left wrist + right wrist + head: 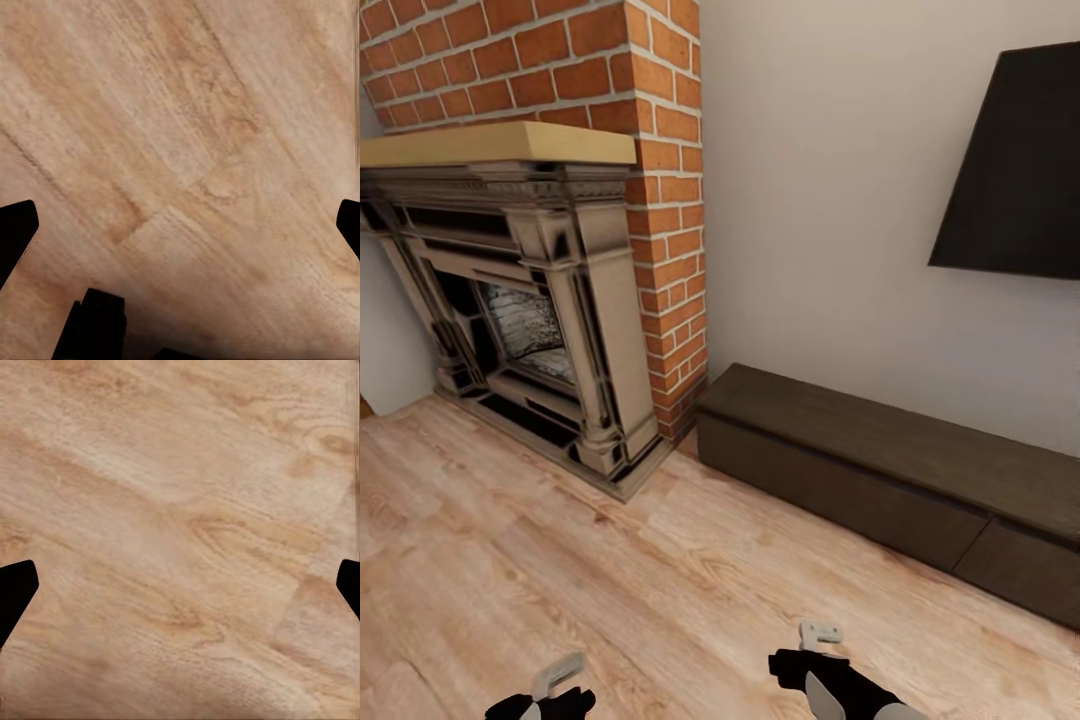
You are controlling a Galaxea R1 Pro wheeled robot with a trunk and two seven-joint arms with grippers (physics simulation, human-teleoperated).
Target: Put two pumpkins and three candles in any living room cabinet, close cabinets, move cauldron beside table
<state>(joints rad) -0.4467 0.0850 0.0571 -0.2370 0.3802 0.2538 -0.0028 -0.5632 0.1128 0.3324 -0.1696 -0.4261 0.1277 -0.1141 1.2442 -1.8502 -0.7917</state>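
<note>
Nearest, at the head view's lower edge, the left hand point(545, 695) and the right hand point(815, 650) hang over the bare wood floor point(610, 590), well short of the cabinet point(880, 480). In each wrist view the two dark fingertips point(15, 232) sit at opposite edges with only floor planks between them, so the left hand is spread wide and holds nothing; the right hand's fingertips point(15, 589) stand the same way, wide and empty.

Between the hands and the cabinet lies a broad stretch of open floor with nothing standing on it.

The cabinet is a long, low, dark-brown unit set flat against the pale wall point(820, 200). Its long axis runs along that wall, from a near end just beside the brick chimney point(660, 200) away to the head view's right edge. Its flat fronts face out over the floor toward the hands. All the fronts seen here sit flush and shut, so what is inside cannot be told. A seam splits the front face toward its right part. Its top is bare.

Left of the cabinet's near end stands the stone-coloured fireplace point(540, 300), with a pale wooden mantel point(490, 145) under the brick. Above the cabinet, a dark screen point(1020, 170) hangs on the wall.
</note>
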